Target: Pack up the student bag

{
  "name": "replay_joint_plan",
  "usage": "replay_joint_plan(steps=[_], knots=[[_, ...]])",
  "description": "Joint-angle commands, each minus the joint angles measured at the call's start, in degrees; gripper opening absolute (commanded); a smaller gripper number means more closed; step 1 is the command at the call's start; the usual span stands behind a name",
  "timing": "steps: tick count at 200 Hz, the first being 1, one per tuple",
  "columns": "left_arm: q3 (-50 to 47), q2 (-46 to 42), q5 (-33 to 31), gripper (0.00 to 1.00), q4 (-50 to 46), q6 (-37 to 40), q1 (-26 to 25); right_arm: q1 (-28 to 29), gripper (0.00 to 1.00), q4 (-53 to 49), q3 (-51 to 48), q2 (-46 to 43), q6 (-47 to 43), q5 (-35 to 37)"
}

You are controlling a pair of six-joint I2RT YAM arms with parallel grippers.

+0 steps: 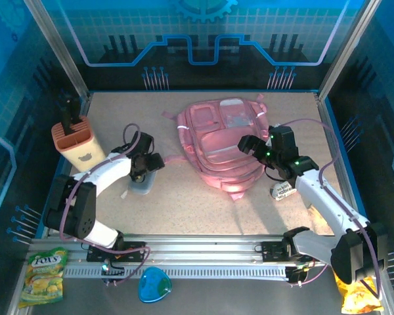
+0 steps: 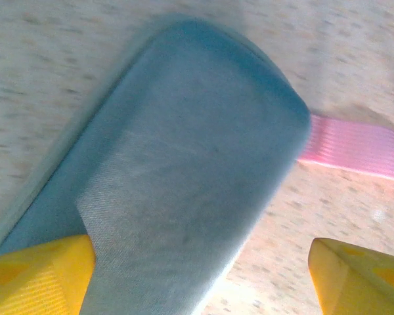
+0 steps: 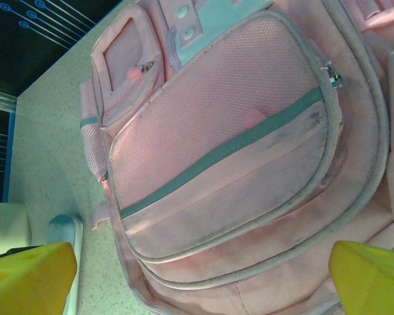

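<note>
Speckled beige tabletop [image 1: 203,210], inside a blue-lit booth with circuit-pattern walls. From the left: one peach pen holder [image 1: 75,141], then one grey-blue case [image 2: 184,164] lying flat, with the left gripper [image 2: 200,262] spread wide over it. Mid-table, towards the back, lies the one student bag [image 1: 223,141] — pink, front upward. The right gripper [image 3: 200,275] hovers at its right edge, fingers wide apart. On the front rail are two packets — a green packet [image 1: 43,275] left, an orange packet [image 1: 354,298] right.

The yellow and green sweet packet [image 1: 44,275] at the near left edge had the word "FOX'S" on it in big letters. A small white tag [image 1: 284,191] on the table had dark writing, but it was too small to read.
</note>
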Motion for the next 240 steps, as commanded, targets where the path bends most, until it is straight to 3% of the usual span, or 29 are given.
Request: replay_joint_plan(steps=[1, 49, 66, 113, 154, 240], knots=[[2.4, 0.4, 5.5, 0.86, -2.1, -0.4, -0.7, 0.6, 0.99, 0.7, 0.9, 0.3, 0.3, -0.3], [8.1, -2.1, -3.8, 0.99, -10.8, 14.1, -0.7, 0.7, 0.99, 1.6, 0.0, 0.4, 0.8, -0.3], [9.4, -0.7, -5.6, 0.99, -12.2, 17.5, -0.4, 0.9, 0.99, 2.0, 0.2, 1.0, 1.0, -0.4], [14.8, 8.7, -2.1, 0.99, -12.6, 20.9, 0.9, 1.6, 0.99, 2.1, 1.3, 2.3, 1.1, -0.7], [19.5, 15.8, -3.1, 0.99, -14.7, 20.5, 1.7, 1.9, 1.0, 2.1, 0.8, 1.9, 1.5, -0.2], [19.4, 20.7, 1.8, 0.99, -13.9, 20.7, 3.9, 2.1, 0.96, 1.2, 0.8, 3.0, 3.7, 0.5]])
